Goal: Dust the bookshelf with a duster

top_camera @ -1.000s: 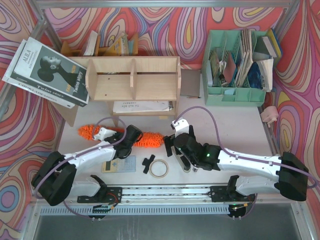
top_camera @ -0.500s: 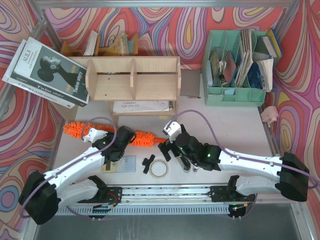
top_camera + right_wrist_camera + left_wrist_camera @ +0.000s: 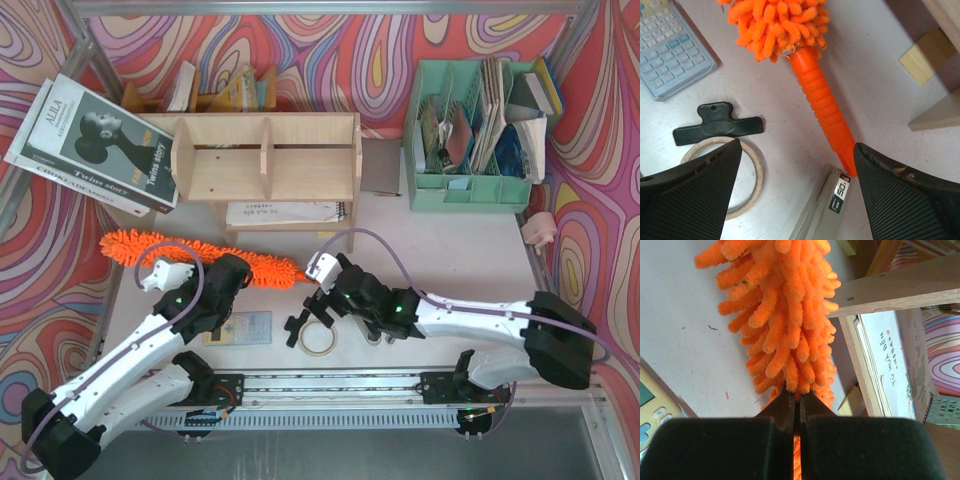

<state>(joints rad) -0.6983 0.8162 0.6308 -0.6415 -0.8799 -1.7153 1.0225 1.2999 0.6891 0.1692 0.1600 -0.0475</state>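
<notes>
The wide, light plywood bookshelf (image 3: 265, 122) with its upright dividers stands at the far side of the pale table (image 3: 450, 240). The long, fluffy bright-orange chenille duster (image 3: 125, 245) stretches along the near side of the bookshelf. Its shaggy tip reaches out past the bookshelf's left end, and its smooth, ribbed orange plastic handle (image 3: 822, 100) points toward the bookshelf's right half. The left gripper (image 3: 796, 395) has its two fingers pressed together, pinching the orange strands partway along the duster's head, in front of the bookshelf's left compartments. The duster is raised off the table. The right gripper (image 3: 796, 150) is spread wide, with the narrow end of the handle lying between its fingers and close against one of them; no grip on it shows. A white spiral notebook (image 3: 285, 213) lies on the bookshelf's lower shelf. Farther from the bookshelf than the duster lie a grey-blue calculator (image 3: 670, 45), a black plastic clip (image 3: 715, 125) and a pale ring of tape (image 3: 758, 167), the clip just touching the ring's edge. A mint green plastic file organizer (image 3: 470, 190) stuffed with papers stands just to the right of the bookshelf.
</notes>
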